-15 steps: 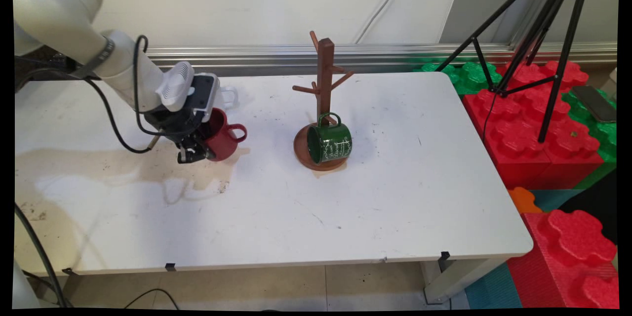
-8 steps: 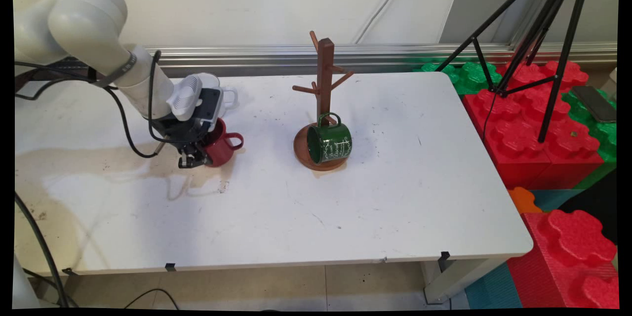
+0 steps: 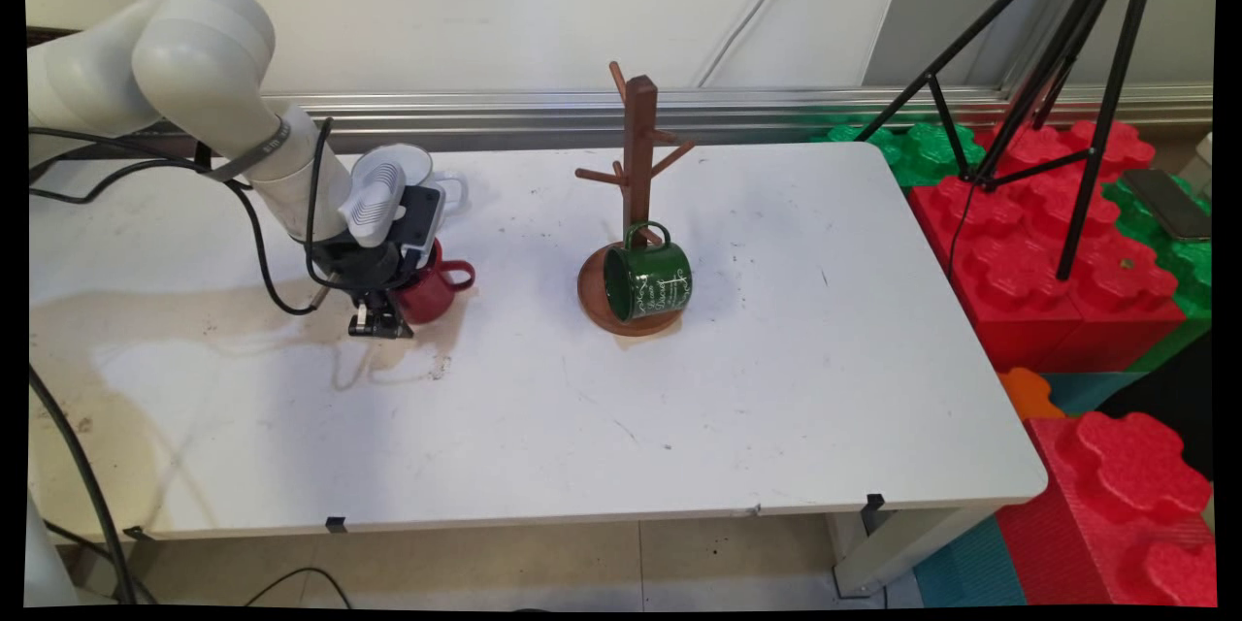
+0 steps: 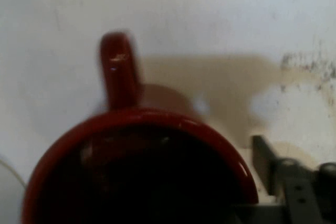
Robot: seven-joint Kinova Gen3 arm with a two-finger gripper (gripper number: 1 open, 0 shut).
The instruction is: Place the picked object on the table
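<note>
Gripper point(image 3: 381, 318), black and pointing down, sits low over the table's point(image 3: 679, 408) left part, right against the near-left side of 1 red mug point(image 3: 437, 289). The mug stands upright on the tabletop with its handle pointing right, toward the mug tree point(image 3: 638, 146). Whether the gripper is clamped on the mug's wall or loose beside it cannot be told from either view.

From the hand view, the red mug's rim point(image 4: 142, 121) fills the lower half of the frame and its handle sticks up toward the top. Its inside is a dark hollow, and no contents can be made out there. Past the mug lies white tabletop with a tan stain point(image 4: 226, 93) and some dark specks.

Just behind the wrist stands 1 white mug point(image 3: 419, 160), mostly covered by the arm. Only part of its rim and its handle on the right show, so its inside cannot be seen.

At the table's middle, the brown wooden mug tree rises from a round base point(image 3: 594, 296). Hanging by its handle from a low peg of the tree is 1 green mug point(image 3: 655, 283) with white lettering. Its handle is up against the post, its mouth faces the near left, and the inside looks plain and dark.

A wide brownish stain point(image 3: 194, 330) spreads over the table's left side. Right of the table are red and green foam blocks point(image 3: 1048, 281), the legs of 1 black tripod point(image 3: 1087, 97), and a phone point(image 3: 1169, 204) lying on a block.
</note>
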